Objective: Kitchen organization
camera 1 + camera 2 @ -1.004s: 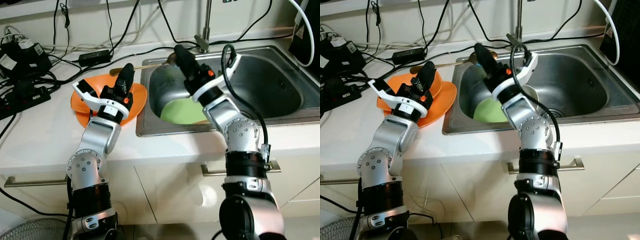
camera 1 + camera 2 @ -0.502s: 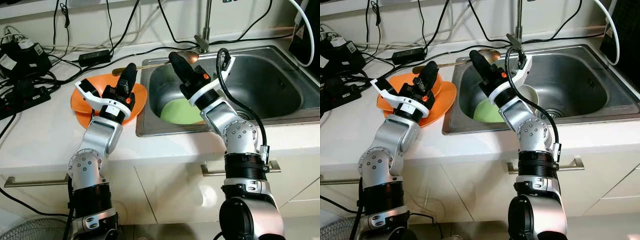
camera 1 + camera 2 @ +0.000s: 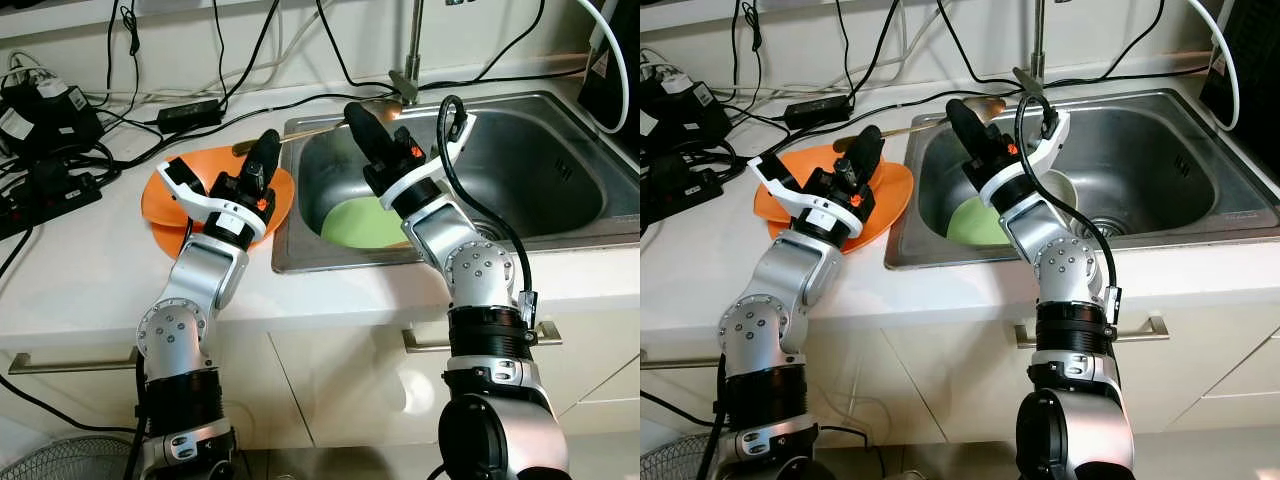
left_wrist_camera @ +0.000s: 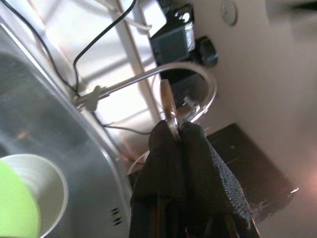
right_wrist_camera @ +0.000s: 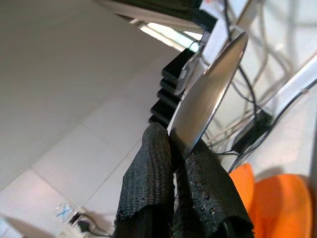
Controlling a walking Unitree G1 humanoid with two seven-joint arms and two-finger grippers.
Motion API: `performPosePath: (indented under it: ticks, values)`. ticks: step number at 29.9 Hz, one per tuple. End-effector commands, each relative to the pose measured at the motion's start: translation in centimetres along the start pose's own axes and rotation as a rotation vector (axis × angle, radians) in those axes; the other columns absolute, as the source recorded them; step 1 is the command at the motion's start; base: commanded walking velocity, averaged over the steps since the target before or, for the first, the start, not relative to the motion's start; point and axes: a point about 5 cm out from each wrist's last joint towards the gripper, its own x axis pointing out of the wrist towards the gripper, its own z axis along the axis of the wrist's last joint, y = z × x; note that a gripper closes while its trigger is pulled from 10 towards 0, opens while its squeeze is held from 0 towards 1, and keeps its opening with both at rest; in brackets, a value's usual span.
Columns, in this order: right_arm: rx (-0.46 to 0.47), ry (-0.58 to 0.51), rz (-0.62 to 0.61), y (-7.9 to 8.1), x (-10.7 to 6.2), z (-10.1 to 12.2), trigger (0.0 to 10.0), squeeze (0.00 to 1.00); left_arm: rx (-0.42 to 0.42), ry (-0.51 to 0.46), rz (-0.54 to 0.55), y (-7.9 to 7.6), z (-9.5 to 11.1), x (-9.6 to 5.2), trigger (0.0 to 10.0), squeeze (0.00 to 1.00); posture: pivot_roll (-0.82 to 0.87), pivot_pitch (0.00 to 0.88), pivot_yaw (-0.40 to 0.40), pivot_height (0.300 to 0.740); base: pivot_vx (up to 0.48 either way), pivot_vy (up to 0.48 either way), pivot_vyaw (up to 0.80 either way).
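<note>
Both silver arms reach forward over the white countertop (image 3: 90, 270). The left gripper (image 3: 266, 150) is raised above an orange bowl and an orange plate (image 3: 160, 205), its black fingers (image 4: 198, 163) clenched on the handle end of one long metal spoon (image 3: 310, 128). The right gripper (image 3: 358, 118) is held over the left rim of the stainless steel sink (image 3: 560, 170), its fingers (image 5: 153, 168) pinching the spoon's shiny bowl, so the spoon spans between the two grippers above the sink's back-left corner. Compared with a second ago, the left gripper has moved closer to the sink. In the basin lie one round lime-green plate (image 3: 365, 222) and one white bowl (image 3: 1065, 187).
</note>
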Motion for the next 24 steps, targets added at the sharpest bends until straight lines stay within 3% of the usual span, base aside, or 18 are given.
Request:
performPosePath:
  ticks: [1, 2, 3, 4, 6, 7, 19, 24]
  values:
    - [-0.009, -0.053, 0.003, 0.7, 0.7, 0.5, 0.0, 0.00, 0.051, 0.042, 0.020, 0.1, -0.2, -0.4, 0.0, 0.00, -0.03, 0.011, 0.142, 0.740, 0.000, 0.000, 0.00]
    - [-0.010, -0.055, 0.000, 0.7, 0.7, 0.5, 0.0, 0.00, 0.050, 0.056, 0.025, 0.2, -0.3, -0.4, 0.0, 0.12, -0.03, 0.011, 0.142, 0.740, 0.000, 0.000, 0.00]
    - [-0.012, -0.057, -0.004, 0.6, 0.7, 0.5, 0.0, 0.00, 0.058, 0.070, 0.019, 0.1, -0.3, -0.4, 0.0, 0.12, -0.02, 0.011, 0.142, 0.740, 0.000, 0.000, 0.00]
    - [-0.013, -0.060, -0.008, 0.5, 0.7, 0.5, 0.0, 0.00, 0.071, 0.088, 0.024, 0.2, -0.6, -0.4, 0.0, 1.00, -0.02, 0.011, 0.142, 0.740, 0.000, 0.000, 0.00]
    - [-0.014, -0.062, -0.010, 0.5, 0.6, 0.5, 0.0, 0.00, 0.082, 0.099, 0.027, 0.2, -0.8, -0.4, 0.0, 1.00, -0.03, 0.010, 0.142, 0.740, 0.000, 0.000, 0.00]
    - [-0.017, -0.066, -0.016, 0.4, 0.6, 0.6, 0.0, 0.00, 0.101, 0.112, 0.038, 0.3, -1.0, -0.4, 10.0, 1.00, -0.03, 0.010, 0.140, 0.740, 0.000, 0.000, 0.00]
    - [-0.032, -0.094, -0.043, 0.1, 0.6, 0.9, 0.0, 0.00, 0.164, 0.139, 0.026, 0.0, -1.5, -0.2, 10.0, 1.00, -0.02, 0.011, 0.138, 0.740, 0.000, 0.000, 0.00]
    - [-0.079, -0.156, -0.104, -0.5, 0.6, 1.9, 0.0, 0.00, 0.211, 0.151, 0.030, -0.1, -1.4, -0.5, 10.0, 1.00, -0.02, 0.011, 0.138, 0.740, 0.000, 0.000, 0.00]
